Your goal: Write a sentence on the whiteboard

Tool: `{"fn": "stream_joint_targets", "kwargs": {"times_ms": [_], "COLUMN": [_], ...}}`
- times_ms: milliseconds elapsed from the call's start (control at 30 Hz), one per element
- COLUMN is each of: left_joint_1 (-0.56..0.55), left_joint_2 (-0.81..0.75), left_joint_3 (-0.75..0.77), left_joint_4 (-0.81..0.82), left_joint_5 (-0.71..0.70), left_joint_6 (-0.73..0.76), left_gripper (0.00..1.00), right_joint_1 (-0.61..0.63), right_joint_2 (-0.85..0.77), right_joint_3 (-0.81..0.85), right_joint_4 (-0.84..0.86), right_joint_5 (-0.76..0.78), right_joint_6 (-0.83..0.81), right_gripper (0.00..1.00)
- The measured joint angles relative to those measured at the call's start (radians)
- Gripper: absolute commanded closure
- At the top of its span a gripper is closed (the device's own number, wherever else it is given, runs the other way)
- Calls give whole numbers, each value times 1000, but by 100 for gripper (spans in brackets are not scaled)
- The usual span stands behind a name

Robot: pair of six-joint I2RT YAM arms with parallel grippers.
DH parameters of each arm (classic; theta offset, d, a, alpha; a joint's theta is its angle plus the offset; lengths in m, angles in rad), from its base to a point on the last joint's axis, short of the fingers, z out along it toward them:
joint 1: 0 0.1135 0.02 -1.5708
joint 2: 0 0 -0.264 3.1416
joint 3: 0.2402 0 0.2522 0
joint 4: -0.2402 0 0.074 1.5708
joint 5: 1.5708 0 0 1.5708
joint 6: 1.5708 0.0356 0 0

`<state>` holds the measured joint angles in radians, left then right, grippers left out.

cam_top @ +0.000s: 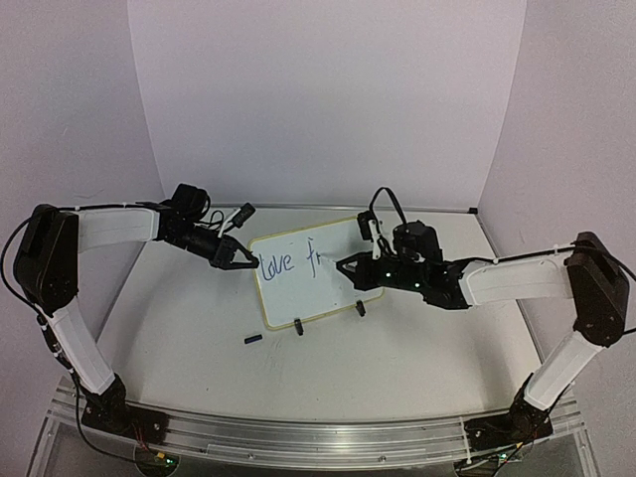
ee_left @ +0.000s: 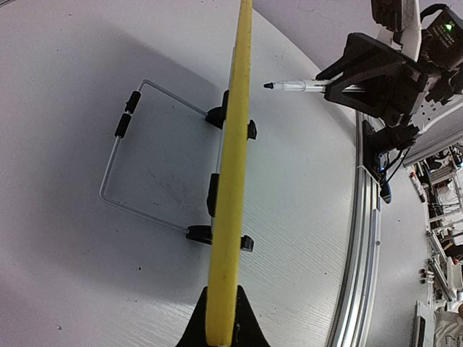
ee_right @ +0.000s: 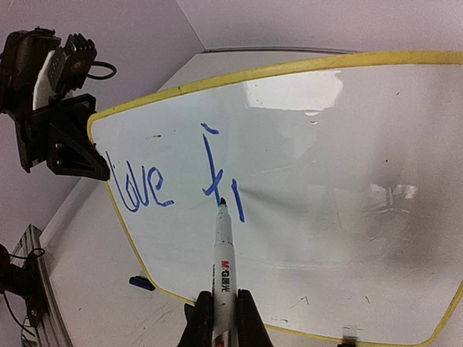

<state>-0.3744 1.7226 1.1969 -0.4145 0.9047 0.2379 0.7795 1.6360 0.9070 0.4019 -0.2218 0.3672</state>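
The whiteboard (cam_top: 316, 288) stands tilted on its two black clip feet at mid-table; the left wrist view shows only its yellow rim (ee_left: 231, 181) edge-on. The sentence reads "love" (ee_right: 141, 189) and then "fi" (ee_right: 217, 177) in blue. My left gripper (cam_top: 246, 260) is shut on the board's left edge, its jaws pinching the rim (ee_left: 222, 307). My right gripper (ee_right: 223, 307) is shut on a white marker (ee_right: 223, 253). The marker's tip points at the board between the "f" and the "i". In the left wrist view the marker tip (ee_left: 269, 85) stands a small gap off the board face.
The marker's blue cap (cam_top: 252, 339) lies on the table in front of the board's lower left corner. A wire stand (ee_left: 108, 181) props the board from behind. An aluminium rail (cam_top: 318, 432) runs along the near table edge.
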Motion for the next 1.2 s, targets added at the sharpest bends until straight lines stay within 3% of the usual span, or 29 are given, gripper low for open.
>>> {"fn": "stream_joint_targets", "kwargs": {"times_ms": [1200], "left_joint_1": [-1], "left_joint_2": [0], "left_joint_3": [1], "left_joint_4": [-5], "left_joint_5": [-1], "left_joint_6": [1], "left_gripper": [100], "right_joint_1": [0], "right_joint_2": [24], "right_joint_3": [65], "right_joint_4": [-19], "right_joint_5": [46], "right_joint_6": [-26], "right_gripper": [100]}}
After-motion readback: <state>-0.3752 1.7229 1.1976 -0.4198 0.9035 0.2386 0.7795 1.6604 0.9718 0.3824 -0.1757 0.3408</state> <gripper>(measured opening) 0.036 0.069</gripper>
